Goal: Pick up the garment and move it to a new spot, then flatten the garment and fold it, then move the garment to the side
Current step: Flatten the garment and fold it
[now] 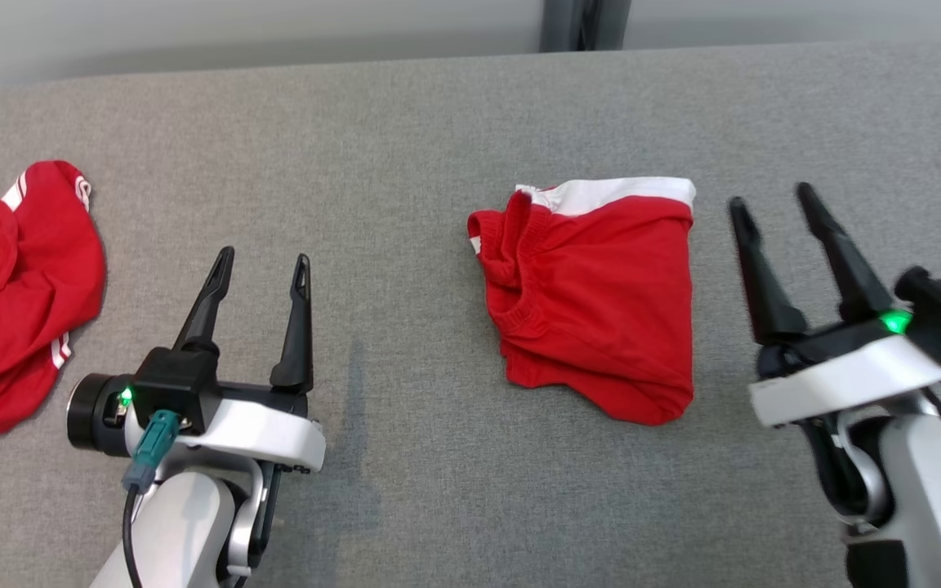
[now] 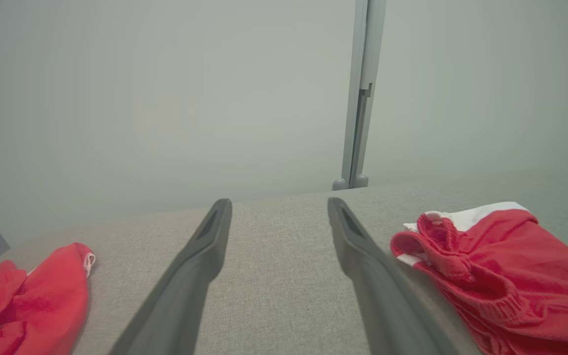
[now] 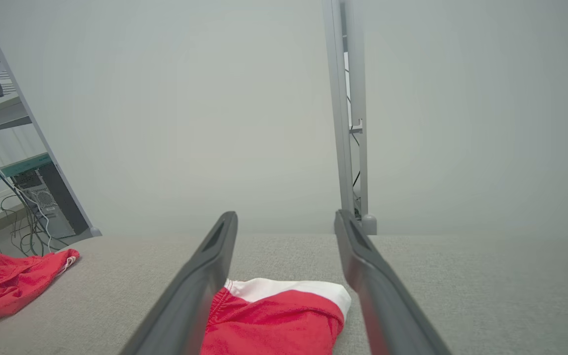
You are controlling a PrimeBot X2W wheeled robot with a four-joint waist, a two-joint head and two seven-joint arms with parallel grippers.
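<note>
Garment (image 1: 601,302), red with a white band along its far edge, lies folded into a compact, roughly square packet on the grey fabric-covered table (image 1: 405,163), a little right of the table's middle. Its ribbed red hem bunches up along the side facing the table's left end, and the corner towards the table's near edge is rounded and slightly rumpled.

The left gripper (image 1: 265,256) hangs over the table's near left part with its two dark fingers spread apart and nothing between them. In the left wrist view the left gripper (image 2: 279,202) frames bare grey cloth, with the garment (image 2: 511,276) off to the right of its fingers and not touching them.

The right gripper (image 1: 769,196) stands over the table's near right part, released as well, jaws wide and empty, its fingers angled towards the table's far edge and clear of the garment's right side. In the right wrist view the right gripper (image 3: 285,214) looks along the table, and the garment (image 3: 274,320) shows low between its fingers, lying flat on the table and not gripped.

A second red garment (image 1: 13,302) with white stripes lies crumpled at the table's left end. A grey metal post (image 1: 585,24) rises just behind the table's far edge.
</note>
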